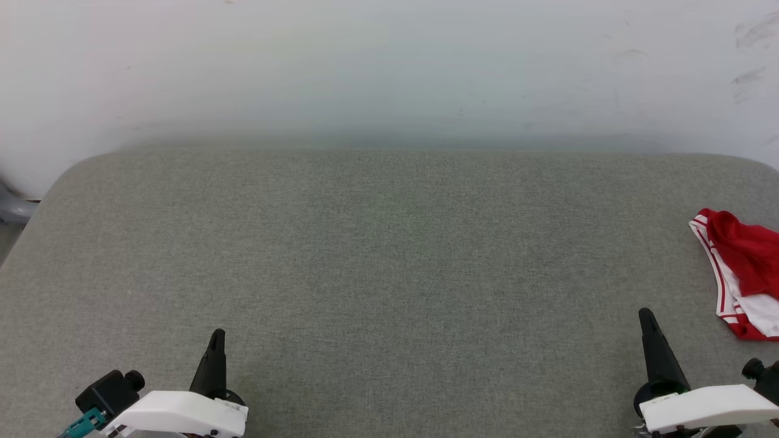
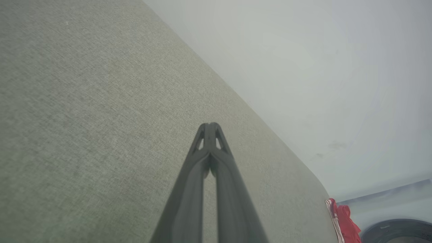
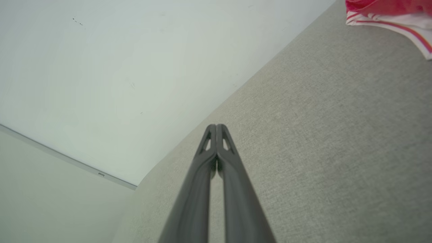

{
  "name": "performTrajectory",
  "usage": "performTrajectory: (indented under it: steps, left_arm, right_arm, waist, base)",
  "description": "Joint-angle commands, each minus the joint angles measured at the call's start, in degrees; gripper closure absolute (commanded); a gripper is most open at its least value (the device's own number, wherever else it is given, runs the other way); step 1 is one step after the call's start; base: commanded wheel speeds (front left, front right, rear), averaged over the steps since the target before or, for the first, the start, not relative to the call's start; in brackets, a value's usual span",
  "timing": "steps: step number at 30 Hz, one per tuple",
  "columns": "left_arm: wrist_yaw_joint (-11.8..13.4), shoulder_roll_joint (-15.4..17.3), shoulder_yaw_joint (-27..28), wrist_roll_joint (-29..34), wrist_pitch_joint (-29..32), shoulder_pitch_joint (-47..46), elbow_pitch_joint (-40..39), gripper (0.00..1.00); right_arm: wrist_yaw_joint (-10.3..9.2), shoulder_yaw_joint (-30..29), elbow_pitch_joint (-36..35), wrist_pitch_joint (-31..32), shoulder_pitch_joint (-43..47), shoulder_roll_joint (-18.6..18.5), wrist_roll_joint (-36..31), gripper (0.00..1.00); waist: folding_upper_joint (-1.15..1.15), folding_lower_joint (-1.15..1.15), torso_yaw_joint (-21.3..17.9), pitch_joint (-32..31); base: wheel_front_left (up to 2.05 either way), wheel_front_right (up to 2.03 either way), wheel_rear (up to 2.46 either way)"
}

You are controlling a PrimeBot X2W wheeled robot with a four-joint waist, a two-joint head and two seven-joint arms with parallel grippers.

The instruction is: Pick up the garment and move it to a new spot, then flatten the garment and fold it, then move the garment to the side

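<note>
Both our left gripper [image 1: 217, 336] and right gripper [image 1: 647, 315] are hovering over the grey padded surface [image 1: 389, 261], fingers pressing together on nothing; the garment [image 1: 744, 258] is lying crumpled at the surface's right edge, ahead and right of our right fingertips, clear of them, well apart from the left.

We count one garment [image 1: 744, 261], a crumpled red and white piece just right of our right gripper [image 1: 647, 316]. We count two grippers, the other being our left gripper [image 1: 217, 336], and one grey padded surface [image 1: 389, 255] beneath both.
</note>
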Motion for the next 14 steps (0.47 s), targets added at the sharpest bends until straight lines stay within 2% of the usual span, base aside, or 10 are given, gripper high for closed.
performTrajectory:
  steps: [1,14]
  left_arm:
    - [-0.4,0.1,0.4,-1.8,0.4,-1.3,-0.4,1.00]
    - [-1.7,-0.3,1.5,-10.9,2.5,-2.8,0.6,1.00]
  right_arm:
    - [-0.02,-0.2,-0.3,0.3,-1.8,-0.5,1.9,1.00]
    - [-0.02,-0.5,0.6,2.5,-3.1,-0.6,10.8,1.00]
  waist:
    - [0.00,-0.01,0.0,0.0]
    - [0.00,-0.01,-0.1,0.0]
  base:
    - [0.00,0.00,0.00]
    - [0.00,0.00,0.00]
